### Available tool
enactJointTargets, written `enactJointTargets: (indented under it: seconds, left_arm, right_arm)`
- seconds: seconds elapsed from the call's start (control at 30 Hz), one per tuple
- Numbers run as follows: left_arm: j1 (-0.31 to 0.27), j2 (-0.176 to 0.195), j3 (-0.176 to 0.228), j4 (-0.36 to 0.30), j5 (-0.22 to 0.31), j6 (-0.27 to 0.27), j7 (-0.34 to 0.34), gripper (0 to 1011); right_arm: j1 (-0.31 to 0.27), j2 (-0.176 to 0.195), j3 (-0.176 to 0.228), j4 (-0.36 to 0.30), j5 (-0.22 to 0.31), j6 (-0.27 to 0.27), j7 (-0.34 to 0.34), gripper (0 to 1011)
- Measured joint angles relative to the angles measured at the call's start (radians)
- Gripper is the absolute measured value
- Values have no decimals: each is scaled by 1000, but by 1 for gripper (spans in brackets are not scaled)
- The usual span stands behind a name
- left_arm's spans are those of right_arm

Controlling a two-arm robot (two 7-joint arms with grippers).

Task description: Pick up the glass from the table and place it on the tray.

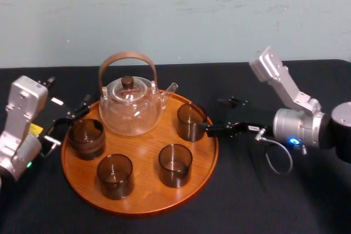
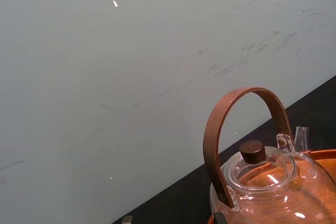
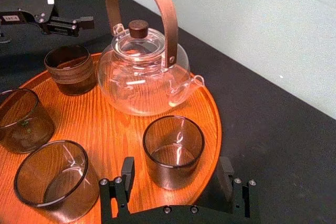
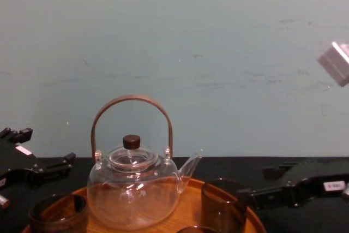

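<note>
Your glass (image 1: 190, 123) stands upright, mouth up and long axis vertical, already on the tray (image 1: 147, 205), just inside its rim on the robot's right. The right hand (image 1: 214, 116) sits at that rim with its fingers spread wide. In the right wrist view one finger lies to each side of the glass, but you cannot tell whether either touches it. The chest view cuts off the glass's base. Beside it, toward the tray's back, stands the clear teapot (image 1: 130, 108) (spout aimed to the robot's right). Three other glasses (image 1: 175, 164) share the tray, all upright. The left hand (image 1: 77, 111) hovers open, holding nothing, by the tray's left edge over the black tabletop (image 1: 258, 201).
</note>
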Motion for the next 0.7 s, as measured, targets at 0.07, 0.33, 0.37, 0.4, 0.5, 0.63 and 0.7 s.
enactJointTargets:
  seconds: [0.07,0.33,0.37,0.4,0.5,0.63,0.7]
  left_arm:
    - [0,0,0,0,0,0,0,1001]
    - [0,0,0,0,0,0,0,1001]
    - [0,0,0,0,0,0,0,1001]
    - [0,0,0,0,0,0,0,1002]
    - [0,0,0,0,0,0,0,1001]
    - [0,0,0,0,0,0,0,1001]
    - [0,0,0,0,0,0,0,1002]
  right_arm:
    - [-17,16,10,-24,10,0,-7,1002]
    - [-87,80,54,-104,51,-9,-26,1002]
    - [-93,85,59,-109,55,-11,-28,1002]
    - [-103,94,68,-118,62,-14,-33,1002]
    - [-117,106,82,-128,73,-18,-42,1002]
    - [-141,124,111,-143,92,-30,-60,1002]
    - [-149,128,122,-148,99,-36,-67,1002]
